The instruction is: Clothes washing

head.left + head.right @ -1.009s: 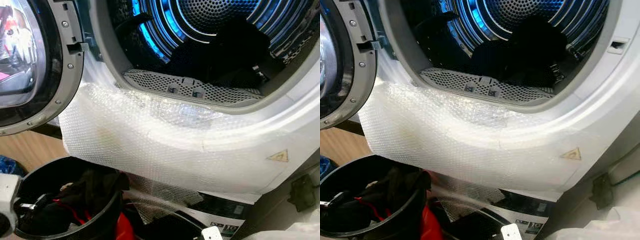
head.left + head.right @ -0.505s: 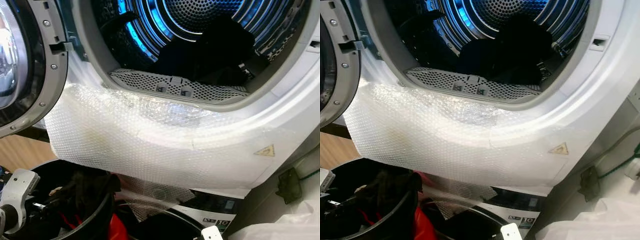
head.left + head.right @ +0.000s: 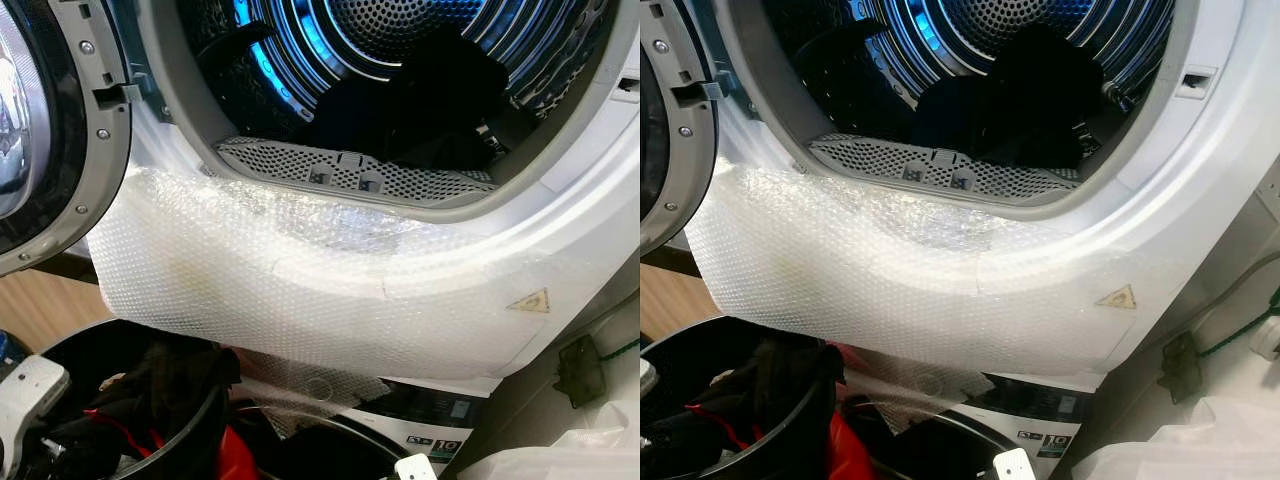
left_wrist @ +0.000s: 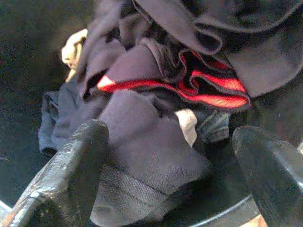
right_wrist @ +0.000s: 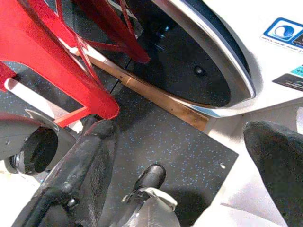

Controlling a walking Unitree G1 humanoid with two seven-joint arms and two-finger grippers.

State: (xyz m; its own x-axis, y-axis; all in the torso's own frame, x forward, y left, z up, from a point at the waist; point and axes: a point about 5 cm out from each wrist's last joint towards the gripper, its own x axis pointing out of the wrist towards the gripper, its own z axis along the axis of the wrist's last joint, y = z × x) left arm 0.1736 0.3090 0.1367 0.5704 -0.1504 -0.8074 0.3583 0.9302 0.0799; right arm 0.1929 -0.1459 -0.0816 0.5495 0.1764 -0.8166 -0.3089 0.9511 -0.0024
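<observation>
Left gripper (image 4: 173,156), jaws wide over clothes (image 4: 156,118) in bucket (image 3: 190,440) at lower left, should close deep on fabric.

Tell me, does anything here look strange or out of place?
Yes: a sheet of bubble wrap is draped over the machine's front below the open drum, like leftover packaging. Dark clothes lie inside.
</observation>
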